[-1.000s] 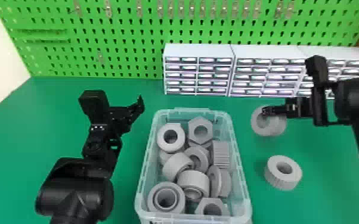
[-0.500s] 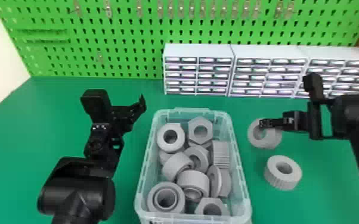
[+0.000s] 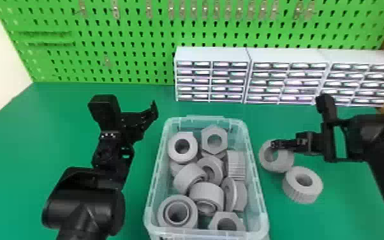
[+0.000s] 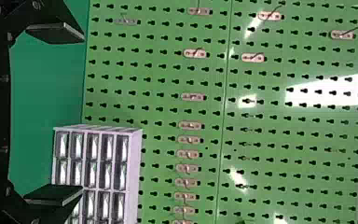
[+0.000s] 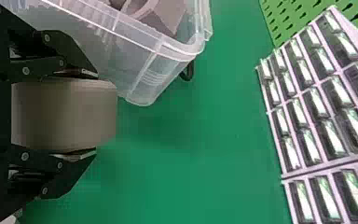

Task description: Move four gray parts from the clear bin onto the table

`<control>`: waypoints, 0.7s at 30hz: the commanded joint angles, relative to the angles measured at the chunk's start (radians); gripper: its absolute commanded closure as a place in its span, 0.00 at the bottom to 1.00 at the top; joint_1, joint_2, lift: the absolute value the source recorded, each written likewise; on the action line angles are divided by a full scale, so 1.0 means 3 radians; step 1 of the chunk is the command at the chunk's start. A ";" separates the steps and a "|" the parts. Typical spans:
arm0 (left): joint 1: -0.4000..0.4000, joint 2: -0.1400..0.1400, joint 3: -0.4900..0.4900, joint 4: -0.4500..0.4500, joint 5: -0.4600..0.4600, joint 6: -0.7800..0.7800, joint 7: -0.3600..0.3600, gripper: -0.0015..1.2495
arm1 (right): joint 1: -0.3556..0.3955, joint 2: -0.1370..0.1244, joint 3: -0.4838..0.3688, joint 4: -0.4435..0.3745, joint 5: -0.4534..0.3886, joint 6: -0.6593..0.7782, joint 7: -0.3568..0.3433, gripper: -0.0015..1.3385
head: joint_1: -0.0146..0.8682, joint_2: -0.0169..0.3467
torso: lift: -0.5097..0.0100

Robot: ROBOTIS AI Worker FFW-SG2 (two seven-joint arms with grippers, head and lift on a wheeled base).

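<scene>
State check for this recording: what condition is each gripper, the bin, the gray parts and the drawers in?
Left gripper: open, empty
Right gripper: closed on a gray ring
Gray ring: held
Other gray ring: on the table, hole up
Clear bin: uncovered, holding jumbled gray parts
Drawers: shut

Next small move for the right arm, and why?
Probably ease the right gripper down until its gray part rests flat on the table: the fingers clamp it outside the clear bin, with another gray part close by.
</scene>
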 commanded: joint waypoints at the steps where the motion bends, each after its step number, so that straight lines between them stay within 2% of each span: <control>1: -0.0002 -0.0007 -0.0006 0.0000 -0.0003 0.0000 0.0000 0.11 | -0.0027 -0.0030 0.0063 0.0172 -0.0170 -0.0061 0.0000 0.64 | 0.80 0.24 | 0.88; 21: -0.0023 -0.0033 -0.0011 0.0010 -0.0024 0.0000 0.0000 0.11 | -0.0109 -0.0019 0.0436 0.0463 -0.0252 -0.0107 0.0000 0.64 | 0.80 0.24 | 0.88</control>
